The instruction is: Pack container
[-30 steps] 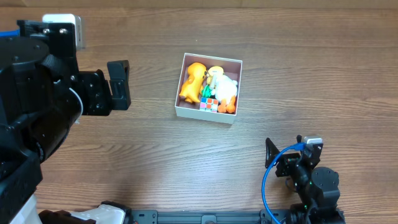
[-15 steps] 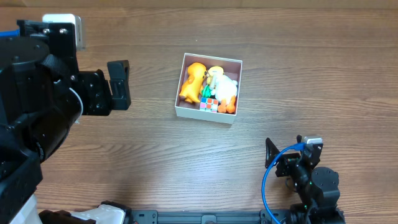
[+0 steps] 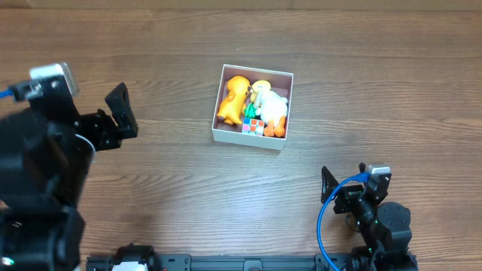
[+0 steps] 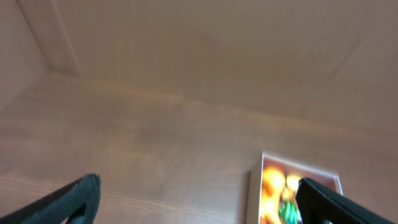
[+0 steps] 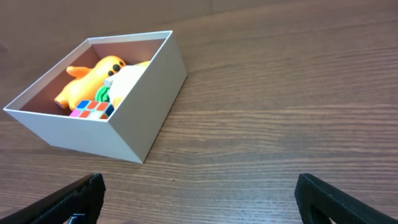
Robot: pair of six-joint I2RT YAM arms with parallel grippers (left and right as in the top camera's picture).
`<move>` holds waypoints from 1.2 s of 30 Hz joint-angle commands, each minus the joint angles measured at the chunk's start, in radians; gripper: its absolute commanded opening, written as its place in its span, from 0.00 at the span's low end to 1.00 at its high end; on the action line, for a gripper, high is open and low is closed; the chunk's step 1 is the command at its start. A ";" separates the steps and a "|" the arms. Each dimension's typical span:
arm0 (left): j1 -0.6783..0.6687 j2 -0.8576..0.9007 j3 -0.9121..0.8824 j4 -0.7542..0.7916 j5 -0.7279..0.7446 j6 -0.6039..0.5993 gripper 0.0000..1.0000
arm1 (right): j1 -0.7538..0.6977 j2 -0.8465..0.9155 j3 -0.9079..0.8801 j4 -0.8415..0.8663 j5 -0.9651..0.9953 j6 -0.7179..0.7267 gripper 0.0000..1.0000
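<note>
The container (image 3: 248,138) is sitting ahead-right of our left claw (image 4: 199,196), ahead-left of our right claw (image 5: 199,193); we are holding both wide apart.

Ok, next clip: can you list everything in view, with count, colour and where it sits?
container: one, white walls, middle of the table, open top, toys inside
animal toy: one, orange, left side of the container
soft toy: one, white, right side of the container
yellow toy: one, yellow, by the far wall, shape unclear
green toy: one, green, between the animal toy and the soft toy, mostly hidden
puzzle cube: one, multicoloured, by the wall nearest the robot
table: one, brown wood
cable: one, blue, looped on the right arm
left pincer: one, black, open and empty, left of the container
right pincer: one, black, open and empty, near the table's front edge
</note>
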 commanded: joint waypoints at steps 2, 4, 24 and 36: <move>0.018 -0.321 -0.508 0.254 0.027 0.057 1.00 | -0.003 -0.009 -0.010 0.000 -0.005 -0.001 1.00; 0.018 -0.402 -0.636 0.300 0.026 0.058 1.00 | -0.003 -0.009 -0.010 0.000 -0.005 -0.001 1.00; 0.015 -0.903 -1.281 0.502 0.038 -0.037 1.00 | -0.003 -0.009 -0.010 0.000 -0.005 -0.001 1.00; 0.015 -0.902 -1.341 0.578 0.038 -0.143 1.00 | -0.003 -0.009 -0.010 0.000 -0.005 -0.001 1.00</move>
